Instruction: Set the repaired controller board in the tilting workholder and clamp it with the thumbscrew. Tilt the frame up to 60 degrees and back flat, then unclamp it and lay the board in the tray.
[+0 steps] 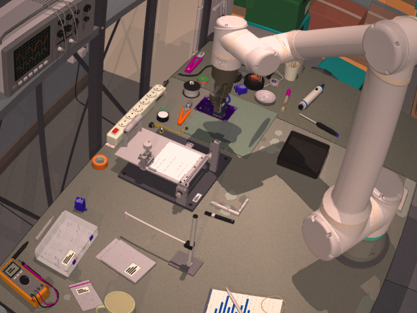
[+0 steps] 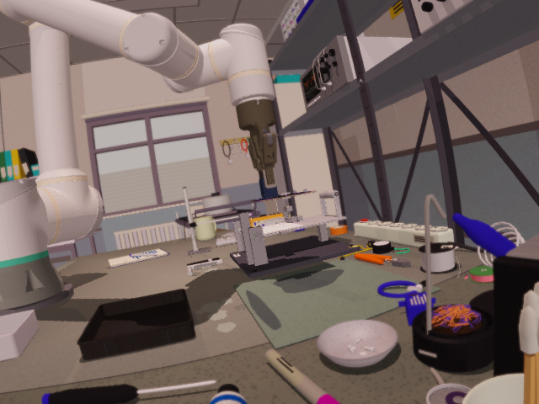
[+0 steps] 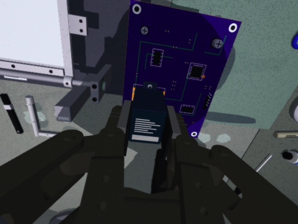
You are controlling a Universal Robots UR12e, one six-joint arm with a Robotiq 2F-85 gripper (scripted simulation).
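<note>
The purple controller board point(image 3: 178, 66) is partly hidden by my fingers. It hangs level in the air above the green mat point(image 1: 235, 126), well clear of the bench point(image 2: 278, 196). My gripper point(image 3: 148, 122) has its two fingers clamped on the sides of the dark block component point(image 3: 146, 119) standing on the board's near edge point(image 1: 217, 107). The tilting workholder point(image 1: 175, 161) sits flat to the left of the mat, its white plate point(image 3: 30, 30) empty. Its thumbscrew point(image 1: 147, 145) stands at the frame's left side. The black tray point(image 1: 302, 154) lies right of the mat point(image 2: 137, 322).
The shelving rack point(image 1: 97, 67) rises along the bench's far-left edge. A power strip point(image 1: 136, 113), orange cutters point(image 1: 183, 115), a solder spool point(image 1: 191, 88) and a white dish point(image 1: 265, 97) ring the mat. A small stand with a rod point(image 1: 190, 246) stands nearer the front.
</note>
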